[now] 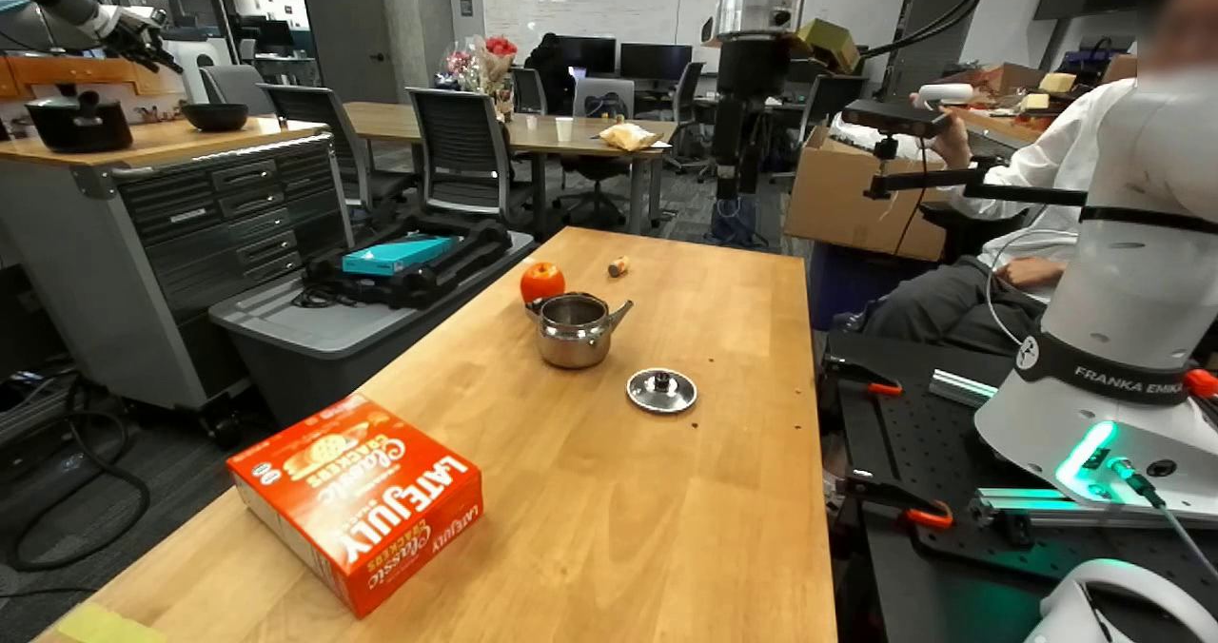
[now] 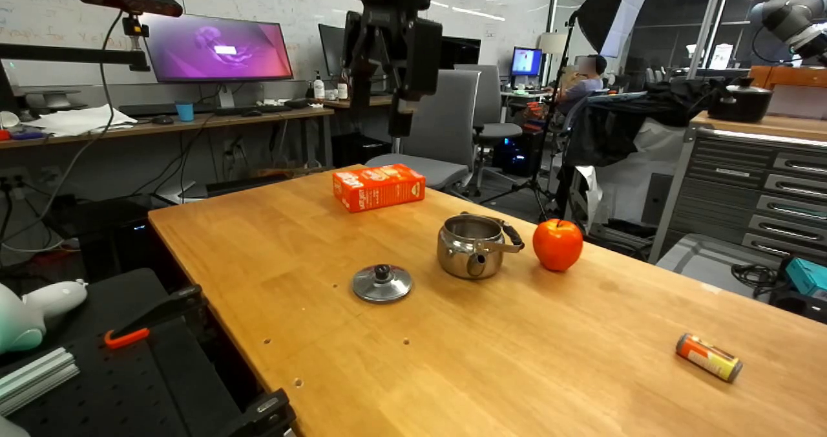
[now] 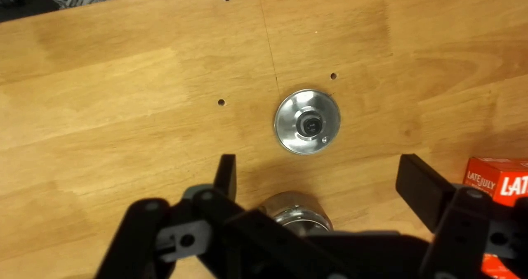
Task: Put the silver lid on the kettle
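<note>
Silver lid (image 3: 307, 122) lies flat on the surface (image 2: 517, 353), well below our fingers (image 3: 424, 192) and, in the wrist view, just beyond the wide gap between them; they hold nothing. Near the lid we see the kettle (image 2: 470, 249), upright, uncovered, its bottom hidden from us. The lid's black knob (image 3: 312, 126) points up.

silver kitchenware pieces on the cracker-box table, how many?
2: the kettle, between the apple and the silver lid; and that lid, lying flat. Both exterior views show no others; the kettle's inside is unclear.
</note>
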You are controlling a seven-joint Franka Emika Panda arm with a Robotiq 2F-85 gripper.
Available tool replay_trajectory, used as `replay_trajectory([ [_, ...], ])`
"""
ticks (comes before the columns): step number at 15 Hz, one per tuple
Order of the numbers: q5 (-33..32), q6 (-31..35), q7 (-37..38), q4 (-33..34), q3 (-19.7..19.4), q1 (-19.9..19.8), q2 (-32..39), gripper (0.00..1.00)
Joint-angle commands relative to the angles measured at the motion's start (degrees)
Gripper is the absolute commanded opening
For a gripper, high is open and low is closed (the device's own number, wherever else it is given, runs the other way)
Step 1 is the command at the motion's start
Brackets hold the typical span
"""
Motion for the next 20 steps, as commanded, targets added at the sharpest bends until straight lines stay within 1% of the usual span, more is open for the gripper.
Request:
replay_trajectory([
  [1, 0.7, 5.3, 0.1, 0.8, 1.3, 1.6, 4.2, 1.0],
  [9, 2.0, 13.1, -0.9, 1.3, 2.4, 4.1, 13.2, 1.0],
  [11, 3.3, 14.7, -1.7, 1.2, 2.4, 4.5, 14.9, 1.0],
  [17, 11.0, 17.4, -5.4, 1.9, 2.5, 5.5, 19.4, 1.0],
  [20, 12.2, 18.2, -4.9, 2.9, 2.7, 5.1, 22.1, 1.0],
])
